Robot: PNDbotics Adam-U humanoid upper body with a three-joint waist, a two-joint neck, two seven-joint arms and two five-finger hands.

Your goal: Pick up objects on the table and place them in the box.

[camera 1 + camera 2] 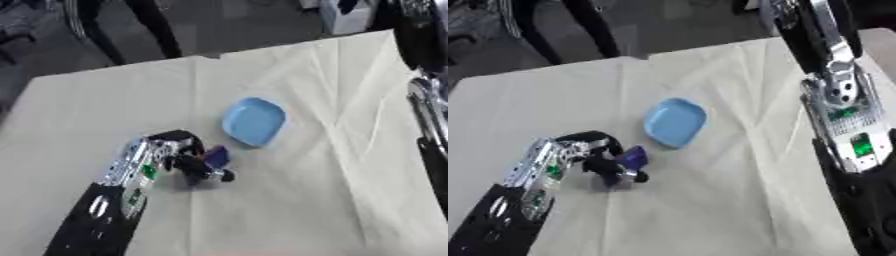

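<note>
1. The left hand (pixel 188 160) is seen low on the cream cloth-covered table (pixel 332 200), its fingers curled round a small dark blue object (pixel 216 156).
2. Just beside it, further up the table, a shallow light blue plastic dish (pixel 254 121) lies flat, apart from the fingers.
3. Of the right arm (pixel 846 125) the forearm is shown; its hand is raised at the top right.

My view shows a cream tablecloth (pixel 289 200), plain and unpatterned, marked only by fold creases. On it I see a light blue dish (pixel 254 121), uniform in colour. My left hand (pixel 179 155) is black with silver parts and green patches on the forearm; against its fingers lies a dark blue-purple object (pixel 216 156). My right arm (pixel 846 115) shows black, silver, and green.
</note>
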